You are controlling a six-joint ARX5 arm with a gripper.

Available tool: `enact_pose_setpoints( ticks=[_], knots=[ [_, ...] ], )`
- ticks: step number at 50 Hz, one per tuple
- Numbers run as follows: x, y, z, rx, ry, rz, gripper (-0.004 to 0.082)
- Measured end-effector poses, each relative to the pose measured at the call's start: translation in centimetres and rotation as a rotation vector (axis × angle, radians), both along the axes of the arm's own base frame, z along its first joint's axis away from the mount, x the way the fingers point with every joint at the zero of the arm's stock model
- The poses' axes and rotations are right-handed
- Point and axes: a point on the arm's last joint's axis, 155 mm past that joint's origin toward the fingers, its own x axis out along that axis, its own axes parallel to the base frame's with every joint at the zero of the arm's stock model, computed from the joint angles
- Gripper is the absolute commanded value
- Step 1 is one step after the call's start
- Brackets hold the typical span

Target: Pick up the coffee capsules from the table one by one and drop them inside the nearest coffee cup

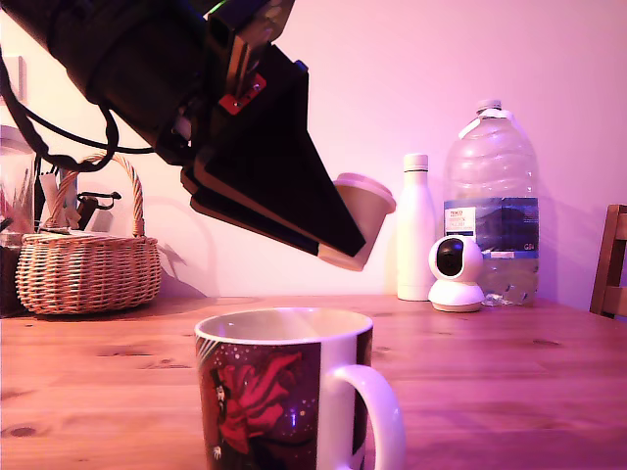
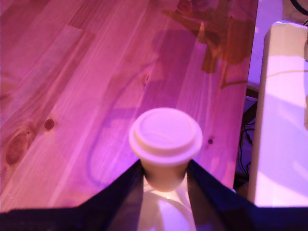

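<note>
A cream-beige coffee capsule (image 1: 364,209) hangs in the air with my gripper (image 1: 345,243) shut on its tapered body, its flat rim pointing up. In the wrist view the capsule (image 2: 166,139) sits between the two dark fingers (image 2: 120,192) of the gripper (image 2: 165,169). The coffee cup (image 1: 284,392), white with a dark red-caped print and a white handle, stands on the wooden table (image 1: 490,372) at the front, below the capsule and a little towards the exterior view's left. A pale curved surface under the capsule in the wrist view may be the cup's inside.
At the back stand a wicker basket (image 1: 88,264) on the exterior view's left, and a white bottle (image 1: 416,230), a small white camera (image 1: 457,274) and a large water bottle (image 1: 490,206) on its right. A chair (image 1: 612,259) shows at the right edge. The table's edge (image 2: 243,120) borders a white object (image 2: 284,120).
</note>
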Motion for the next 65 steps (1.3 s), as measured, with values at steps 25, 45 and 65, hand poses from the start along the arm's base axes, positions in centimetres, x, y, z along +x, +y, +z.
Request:
enact_pose_setpoints(
  ticks=[25, 45, 65],
  knots=[
    [-0.9, 0.8, -0.6, 0.036, 0.04, -0.004, 0.0201],
    [-4.0, 5.0, 0.3, 0.143, 0.055, -0.037, 0.02],
    [-3.1, 6.4, -0.6, 0.22, 0.015, 0.005, 0.02]
  ],
)
